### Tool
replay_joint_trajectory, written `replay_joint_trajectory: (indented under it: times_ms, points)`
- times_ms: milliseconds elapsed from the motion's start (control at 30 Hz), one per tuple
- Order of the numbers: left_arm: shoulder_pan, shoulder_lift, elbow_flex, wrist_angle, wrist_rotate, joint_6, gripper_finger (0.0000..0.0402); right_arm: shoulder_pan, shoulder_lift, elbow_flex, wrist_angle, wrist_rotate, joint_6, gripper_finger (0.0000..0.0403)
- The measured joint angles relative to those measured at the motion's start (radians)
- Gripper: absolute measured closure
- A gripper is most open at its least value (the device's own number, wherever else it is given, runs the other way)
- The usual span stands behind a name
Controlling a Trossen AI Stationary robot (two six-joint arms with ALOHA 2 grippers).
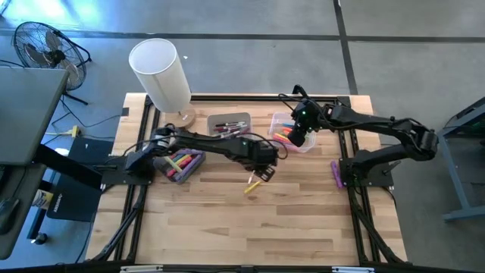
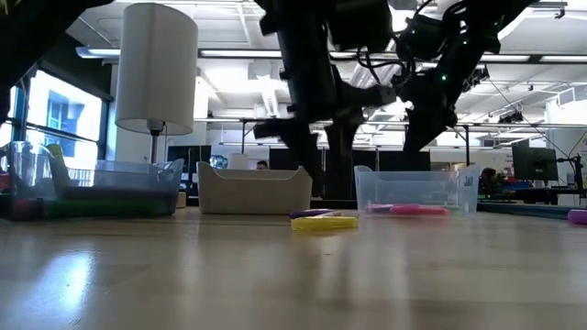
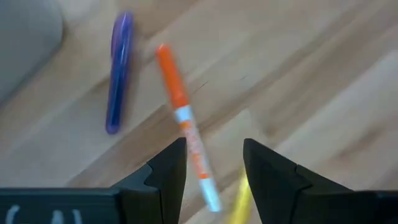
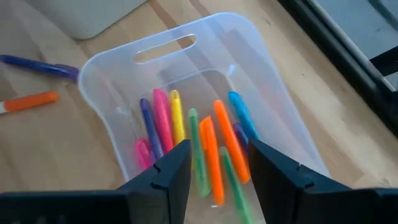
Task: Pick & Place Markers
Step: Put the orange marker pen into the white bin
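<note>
Overhead, the left gripper hangs over the middle of the wooden surface, just above a small cluster of markers; its arm hides most of them, and only a yellow marker shows clearly past it. Its wrist view fills the gap: the fingers stand apart with nothing held, an orange marker running between them on the wood, a blue marker lying beside it, apart — and a yellow one cut off by the frame edge. In the low view the yellow marker lies with something purple just behind it, too thin to make out.

The right gripper is over the clear bin at the back right. Its fingers are spread and empty; below them the bin holds a loose heap of markers — pink, yellow, green, orange, blue, purple — partly covered by the fingers, so no count is possible.

A grey bin at back centre holds a few dark and reddish markers, blurred together. Another bin at the left, half under the left arm, holds more colours. One purple marker lies alone near the right arm's base. A white lamp stands at the back left.
</note>
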Motion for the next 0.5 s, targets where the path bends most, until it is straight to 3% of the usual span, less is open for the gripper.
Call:
replay_joint_trajectory:
  times_ms: [500]
  points:
    - [0.0, 0.083, 0.009, 0.0, 0.008, -0.012, 0.0245, 0.0, -0.003, 0.0, -0.022, -0.017, 0.007, 0.0258]
